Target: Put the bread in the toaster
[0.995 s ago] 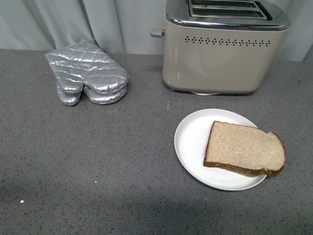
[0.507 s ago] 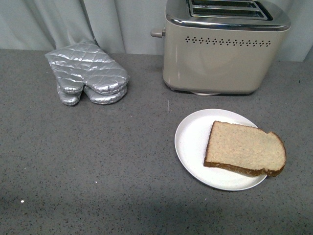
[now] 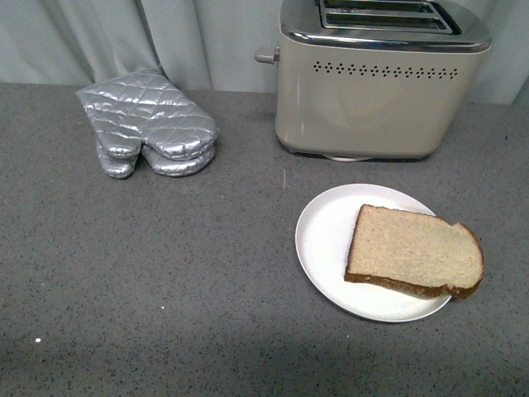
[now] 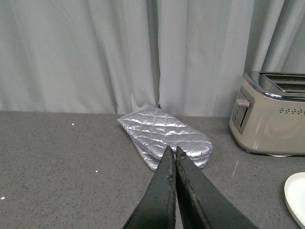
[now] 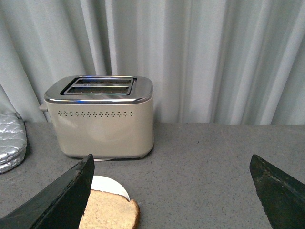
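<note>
The bread [image 3: 413, 251] is a flat light-brown slice with a darker crust, lying on a white plate [image 3: 324, 236] in the front view; its right end overhangs the rim. It also shows in the right wrist view [image 5: 110, 214]. The beige toaster [image 3: 376, 95] with a chrome top and two empty slots stands behind the plate, and shows in the right wrist view [image 5: 102, 121] and the left wrist view [image 4: 274, 117]. My right gripper [image 5: 171, 167] is open, above the counter to the right of the bread. My left gripper [image 4: 172, 151] is shut and empty. Neither arm shows in the front view.
Silver quilted oven mitts [image 3: 149, 124] lie at the back left of the grey speckled counter [image 3: 165, 273], also seen ahead of my left gripper in the left wrist view [image 4: 164, 136]. A pale grey curtain [image 4: 95, 52] hangs behind the counter.
</note>
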`<state>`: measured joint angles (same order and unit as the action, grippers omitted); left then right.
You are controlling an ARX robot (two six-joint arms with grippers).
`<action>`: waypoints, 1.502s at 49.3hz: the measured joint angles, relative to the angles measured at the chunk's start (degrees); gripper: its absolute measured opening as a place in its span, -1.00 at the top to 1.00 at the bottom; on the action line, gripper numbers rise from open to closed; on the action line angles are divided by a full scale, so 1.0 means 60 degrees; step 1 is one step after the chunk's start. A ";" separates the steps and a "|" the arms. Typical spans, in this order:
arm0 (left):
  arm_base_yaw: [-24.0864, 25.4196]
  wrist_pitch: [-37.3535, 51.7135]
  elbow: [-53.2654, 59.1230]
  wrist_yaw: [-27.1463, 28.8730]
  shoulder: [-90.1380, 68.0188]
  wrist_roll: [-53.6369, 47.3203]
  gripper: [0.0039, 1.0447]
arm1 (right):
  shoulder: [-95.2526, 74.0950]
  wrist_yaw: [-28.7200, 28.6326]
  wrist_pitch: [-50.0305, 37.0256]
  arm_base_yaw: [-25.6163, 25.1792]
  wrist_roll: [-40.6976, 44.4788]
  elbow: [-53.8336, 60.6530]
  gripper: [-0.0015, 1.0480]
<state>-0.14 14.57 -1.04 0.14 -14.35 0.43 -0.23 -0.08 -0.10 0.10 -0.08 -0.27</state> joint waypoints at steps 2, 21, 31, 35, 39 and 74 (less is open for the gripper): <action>0.0000 -0.0168 0.0000 -0.0004 0.0171 0.0000 0.94 | 0.0000 0.0000 0.0000 0.0000 0.0000 0.0000 -0.81; 0.0000 -0.2368 0.0000 -0.0025 0.2284 0.0000 0.94 | 0.0000 0.0004 0.0000 0.0000 0.0000 0.0000 -0.81; 0.0000 -0.2408 0.0000 -0.0025 0.2339 0.0004 0.85 | 0.0000 0.0004 0.0000 0.0000 0.0000 0.0000 -0.81; 0.0000 -0.2408 0.0000 -0.0025 0.2342 0.0004 0.53 | -0.0149 0.0386 0.0324 0.0102 0.0175 -0.0106 -0.81; 0.0000 -0.2408 0.0000 -0.0025 0.2346 0.0000 0.19 | -0.2025 0.1162 0.1107 0.0087 0.0561 -0.0721 -0.81; 0.0000 -0.2412 0.0000 -0.0022 0.2353 -0.0022 -0.88 | -1.5788 -0.1967 -0.2120 -0.0678 -0.2065 -0.4874 -0.81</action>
<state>-0.14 0.10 -1.04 0.01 -0.23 0.30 -94.96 -11.88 -12.82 -3.97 -12.47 -29.52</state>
